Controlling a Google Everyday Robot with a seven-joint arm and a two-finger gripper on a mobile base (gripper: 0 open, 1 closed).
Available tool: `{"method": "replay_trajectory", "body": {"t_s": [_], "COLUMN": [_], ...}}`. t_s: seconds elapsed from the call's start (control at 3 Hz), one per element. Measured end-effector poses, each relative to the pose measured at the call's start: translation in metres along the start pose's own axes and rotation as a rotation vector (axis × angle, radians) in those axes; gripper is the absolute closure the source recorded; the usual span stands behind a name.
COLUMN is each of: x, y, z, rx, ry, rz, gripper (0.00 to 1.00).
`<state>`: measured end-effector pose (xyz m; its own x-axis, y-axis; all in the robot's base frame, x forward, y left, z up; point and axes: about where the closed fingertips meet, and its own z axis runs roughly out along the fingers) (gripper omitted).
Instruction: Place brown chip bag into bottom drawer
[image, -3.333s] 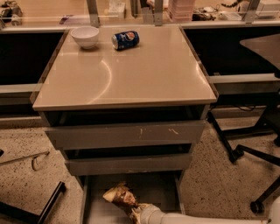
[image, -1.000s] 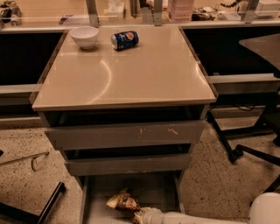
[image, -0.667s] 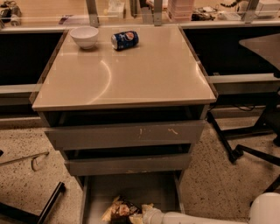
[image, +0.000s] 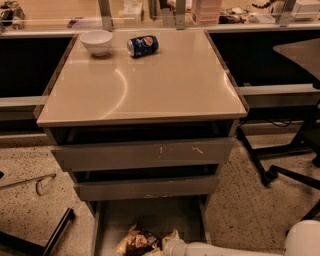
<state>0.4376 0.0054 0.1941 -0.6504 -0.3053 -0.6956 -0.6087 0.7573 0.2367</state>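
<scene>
The brown chip bag (image: 141, 241) lies on the grey floor of the open bottom drawer (image: 117, 220), at the bottom edge of the camera view, crinkled with pale yellow ends. My gripper (image: 167, 247) is low in the drawer at the bag's right end, on a white arm coming in from the lower right. The gripper is mostly hidden by the white wrist and the frame edge. The two upper drawers sit above, slightly pulled out.
A white bowl (image: 97, 41) and a blue soda can (image: 143, 45) lie at the back of the beige cabinet top (image: 150, 85). An office chair base (image: 280, 165) stands to the right. A dark bar (image: 55, 232) lies on the speckled floor at left.
The bag has dropped from a raised position to lying lower and flatter on the drawer floor. My gripper has shifted a little to the right of it.
</scene>
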Motion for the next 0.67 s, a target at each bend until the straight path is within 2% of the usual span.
{"method": "replay_trajectory", "body": {"t_s": [0.33,0.67], "x": [-0.018,-0.053], "y": [-0.007,-0.021], "z": [-0.022,-0.067], "rx": [0.036,0.112], "ry": [-0.005,-0.014], "rz": [-0.005,-0.013], "gripper": [0.00,0.00]}}
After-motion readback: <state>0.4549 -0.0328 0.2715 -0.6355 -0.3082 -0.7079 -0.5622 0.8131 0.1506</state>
